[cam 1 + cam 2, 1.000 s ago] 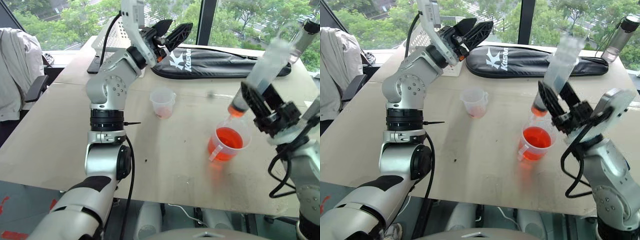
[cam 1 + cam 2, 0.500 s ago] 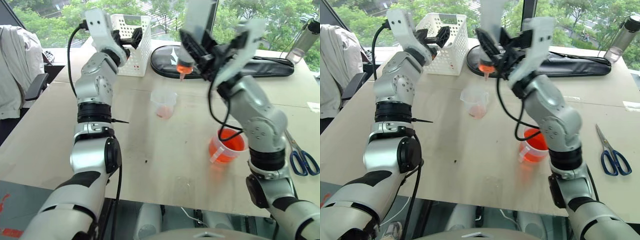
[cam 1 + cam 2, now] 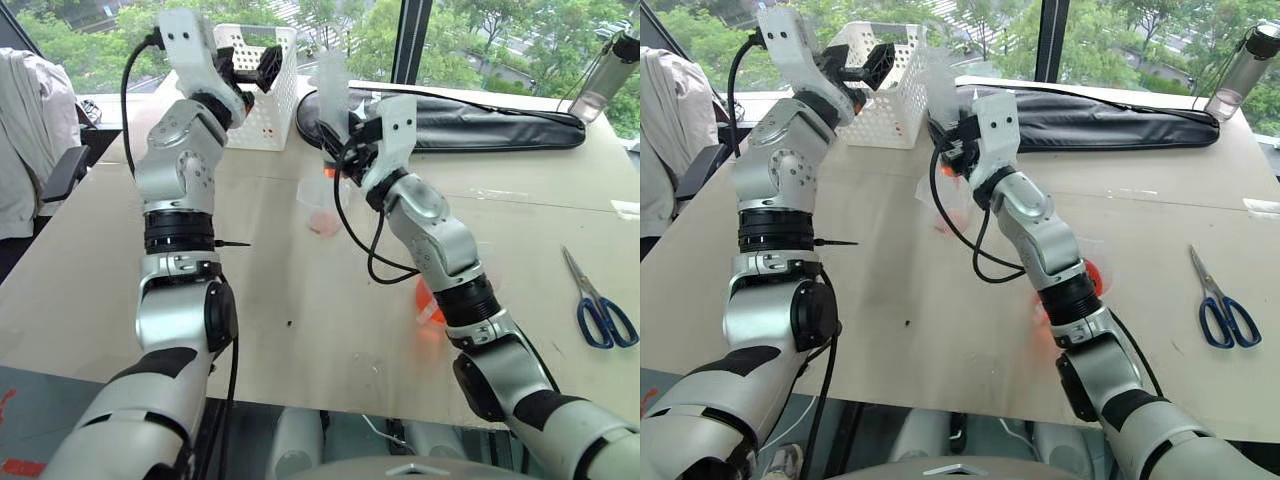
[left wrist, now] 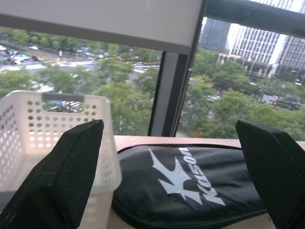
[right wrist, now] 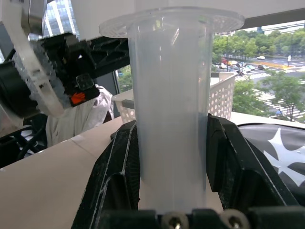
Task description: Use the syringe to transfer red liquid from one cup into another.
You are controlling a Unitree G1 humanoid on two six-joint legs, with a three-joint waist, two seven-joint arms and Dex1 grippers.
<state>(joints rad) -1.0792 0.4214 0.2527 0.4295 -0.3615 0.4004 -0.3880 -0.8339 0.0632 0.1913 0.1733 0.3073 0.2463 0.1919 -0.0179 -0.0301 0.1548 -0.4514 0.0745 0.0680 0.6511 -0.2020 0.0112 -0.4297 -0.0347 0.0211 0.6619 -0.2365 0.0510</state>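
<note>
The right end effector point(image 5: 171, 157) is clamped narrow around the syringe point(image 5: 170, 105), its two black, ribbed fingers point(image 5: 116, 176) pressing the thick, clear, cylindrical barrel from both sides. In the right wrist view the barrel stands between the fingers and ends in a broad, round, flat flange of the same frosted plastic. From the head views the syringe point(image 3: 333, 95) is held roughly upright above the desk point(image 3: 320, 300), its short orange-red tip pointing down just over the small clear cup point(image 3: 321, 208). That cup is a small-handled, thin-walled plastic one with a rolled rim and a faint pink tint at its base; it stands on the pale, matte desk near the middle.

The handled measuring cup point(image 3: 430, 300) with the bright orange-red liquid point(image 3: 1095, 277) sits farther toward the robot's right, mostly hidden behind the right forearm, so that a small glowing patch of it shows.

The left end effector point(image 3: 245, 68) is raised off to the left, in front of a white perforated plastic basket point(image 3: 262, 100); its textured black fingers point(image 4: 62, 176) stand wide apart and hold nothing.

A long black fabric bag with a white logo point(image 3: 480, 115) lies across the far side of the desk. Blue-handled scissors point(image 3: 598, 310) lie flat near the right edge, well apart from both cups.
</note>
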